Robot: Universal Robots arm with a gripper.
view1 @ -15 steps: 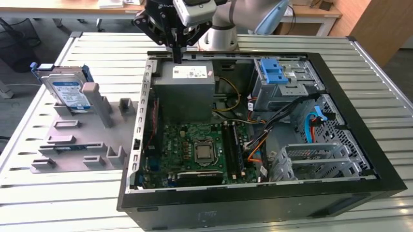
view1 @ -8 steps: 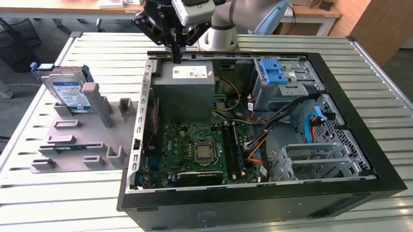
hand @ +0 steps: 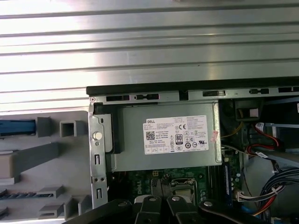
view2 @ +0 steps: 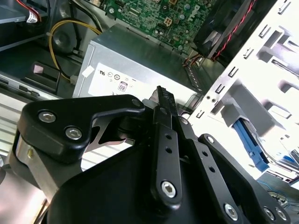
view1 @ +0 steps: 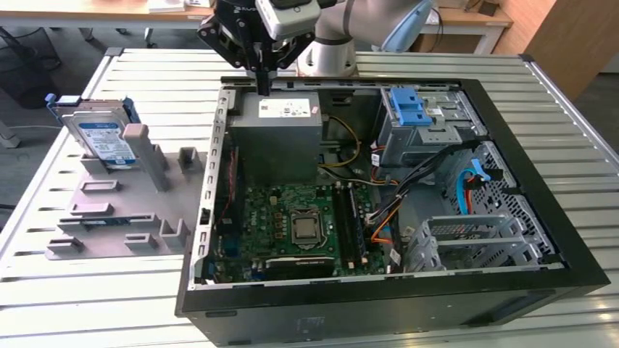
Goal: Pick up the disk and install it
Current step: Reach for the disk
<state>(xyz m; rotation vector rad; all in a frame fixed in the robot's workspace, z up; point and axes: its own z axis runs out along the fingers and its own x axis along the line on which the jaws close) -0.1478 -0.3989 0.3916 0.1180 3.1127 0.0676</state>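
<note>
Silver disk (view1: 104, 140) upright in grey holder (view1: 109, 217), jaws pressed together above power supply (view1: 280, 138).

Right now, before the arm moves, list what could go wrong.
The end effector hangs low over the power supply; swinging toward the disk might clip the case wall. The disk stands upright in its grey holder; an off-centre grip could tip it. Cables near the drive cage may snag it.
</note>
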